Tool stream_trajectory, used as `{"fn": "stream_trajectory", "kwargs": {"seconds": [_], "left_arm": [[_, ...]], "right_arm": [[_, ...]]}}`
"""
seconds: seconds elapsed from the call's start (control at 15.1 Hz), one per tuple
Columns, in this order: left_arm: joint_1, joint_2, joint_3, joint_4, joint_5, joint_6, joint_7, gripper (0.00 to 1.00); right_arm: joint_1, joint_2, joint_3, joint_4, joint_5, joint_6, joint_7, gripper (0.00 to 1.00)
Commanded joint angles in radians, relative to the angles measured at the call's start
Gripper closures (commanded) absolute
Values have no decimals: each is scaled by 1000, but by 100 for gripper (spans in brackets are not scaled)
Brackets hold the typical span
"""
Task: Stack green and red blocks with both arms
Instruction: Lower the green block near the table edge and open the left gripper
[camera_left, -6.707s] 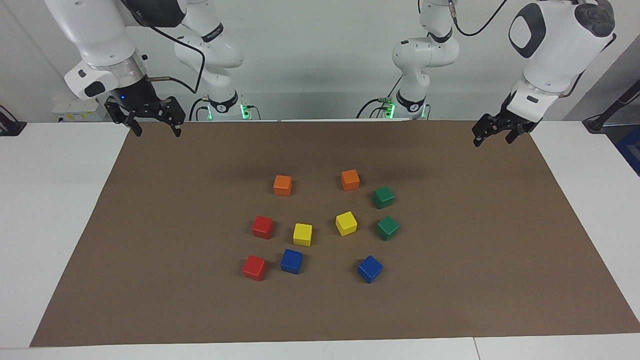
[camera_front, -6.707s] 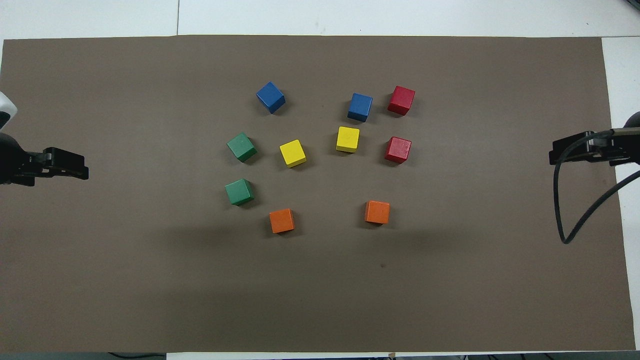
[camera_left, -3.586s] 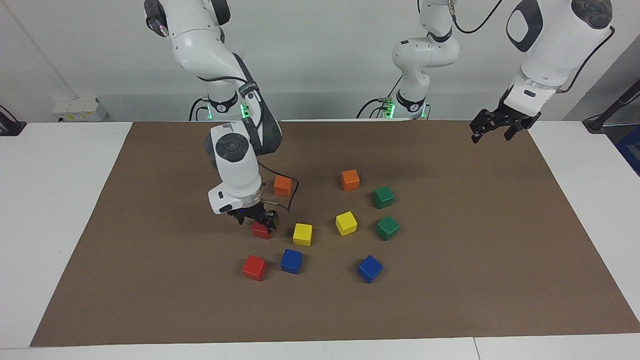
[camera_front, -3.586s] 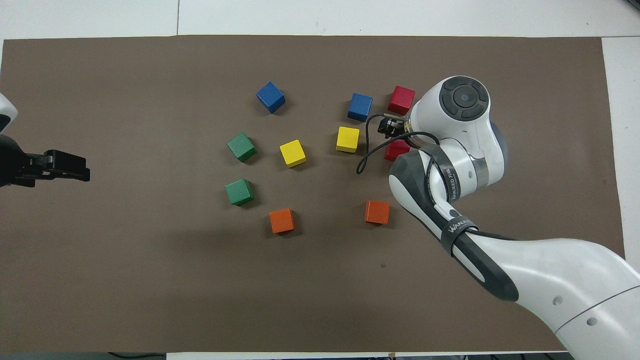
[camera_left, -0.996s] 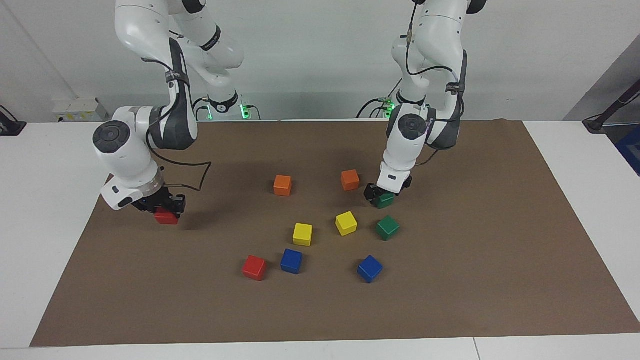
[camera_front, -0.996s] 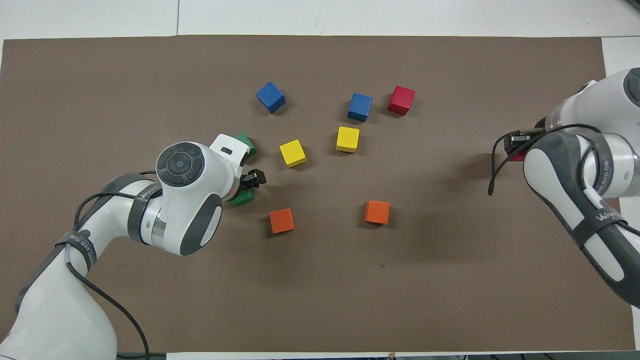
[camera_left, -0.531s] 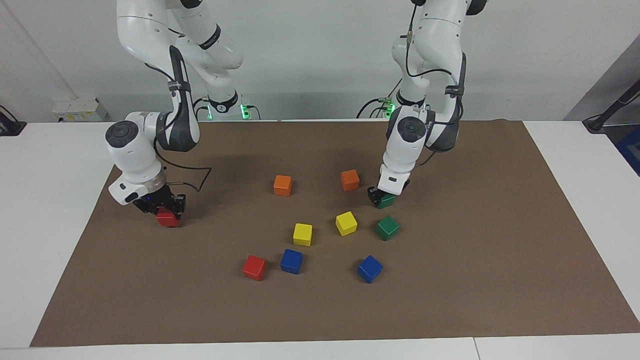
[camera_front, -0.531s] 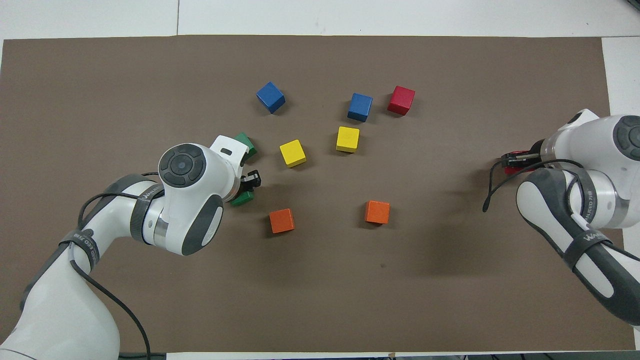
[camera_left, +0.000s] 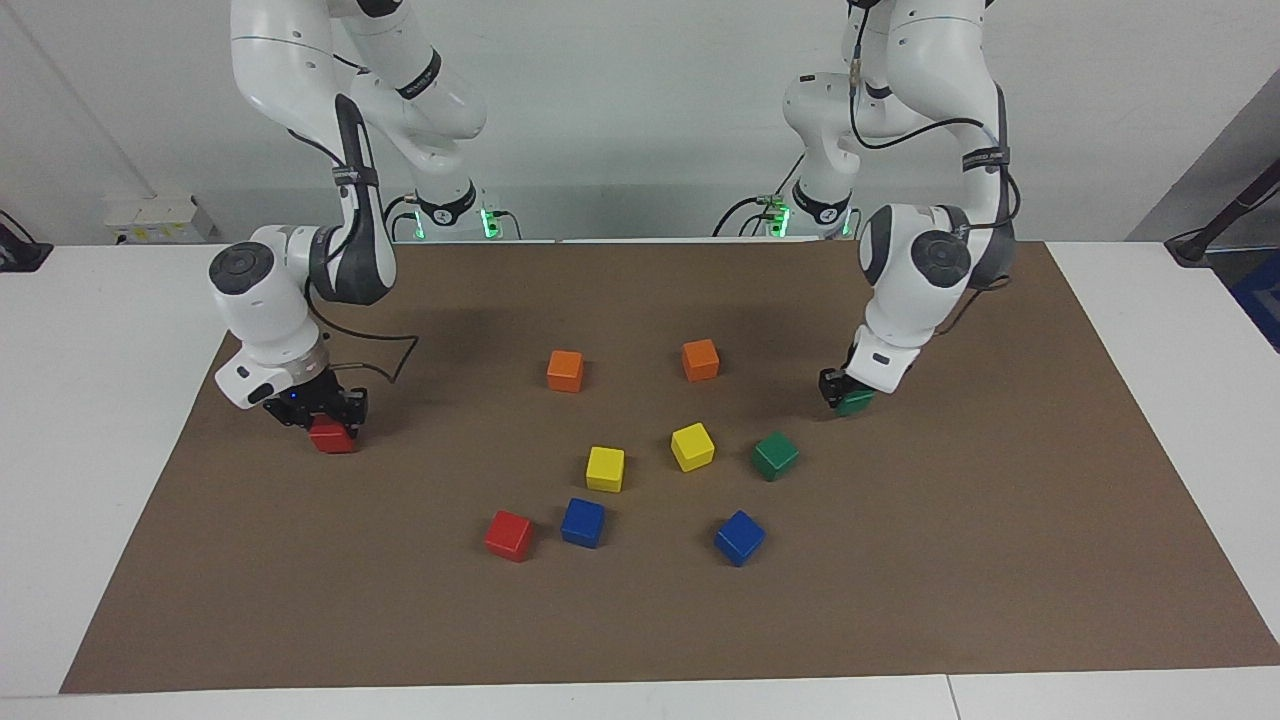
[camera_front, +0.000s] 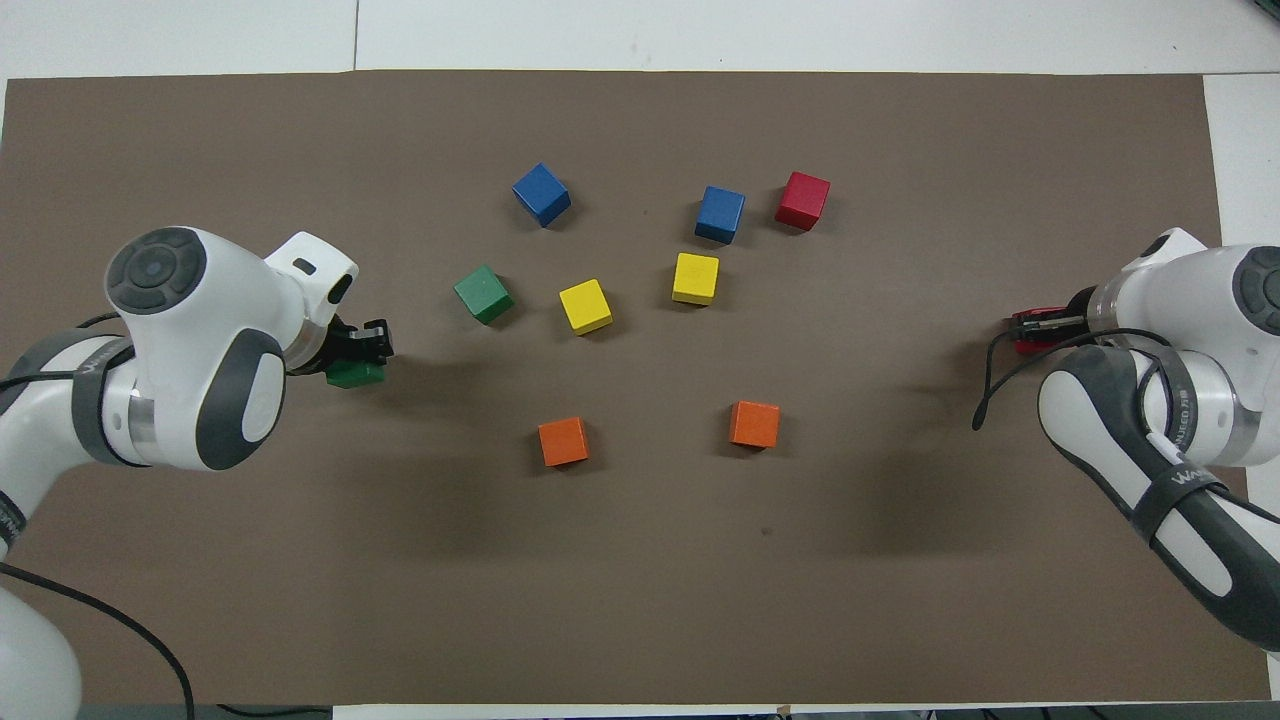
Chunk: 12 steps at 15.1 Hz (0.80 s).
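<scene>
My right gripper (camera_left: 327, 420) is shut on a red block (camera_left: 335, 440), low over the mat near the right arm's end of the table; overhead, that gripper (camera_front: 1032, 322) covers most of the block (camera_front: 1028, 344). Toward the left arm's end, my left gripper (camera_left: 843, 393) is shut on a green block (camera_left: 857, 404), just over the mat; from above, the gripper (camera_front: 365, 352) sits over the block (camera_front: 352, 377). A second green block (camera_left: 775, 455) lies in the middle cluster. A second red block (camera_left: 509, 535) lies at the cluster's edge farthest from the robots.
A brown mat (camera_left: 1000, 560) covers the table. On it lie two orange cubes (camera_left: 565, 370) (camera_left: 700, 360) nearest the robots, two yellow cubes (camera_left: 605, 468) (camera_left: 692, 446) mid-cluster, and two blue cubes (camera_left: 583, 522) (camera_left: 739, 537) farther out.
The left gripper shut on the green block and carried it out of the cluster toward the left arm's end. The right gripper, holding the red block, has come down low over the mat.
</scene>
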<state>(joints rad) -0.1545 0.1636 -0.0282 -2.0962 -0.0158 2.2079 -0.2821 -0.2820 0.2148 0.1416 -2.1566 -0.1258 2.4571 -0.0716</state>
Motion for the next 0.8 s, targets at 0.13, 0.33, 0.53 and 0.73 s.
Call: {"fn": "stream_trajectory", "kwargs": {"seconds": [0.13,0.33,0.53,0.73], "left_arm": [[93,-7,-9,4,20,-25,171,100],[139,-9,-9,-5,20,-17,242,100],[153,-9,-9,-8,20,-11,262,100],[158,-7,-9,-25,20,-1,265,100]], "right_arm": [[-16,-8,12,-16,-9,28,-5,0],[-16,-6,10,-5,-9,17,-10,0],[-13,-8,12,30,-9,-22,-10,0],[38,-6,12,151,-6,-177,7,0]]}}
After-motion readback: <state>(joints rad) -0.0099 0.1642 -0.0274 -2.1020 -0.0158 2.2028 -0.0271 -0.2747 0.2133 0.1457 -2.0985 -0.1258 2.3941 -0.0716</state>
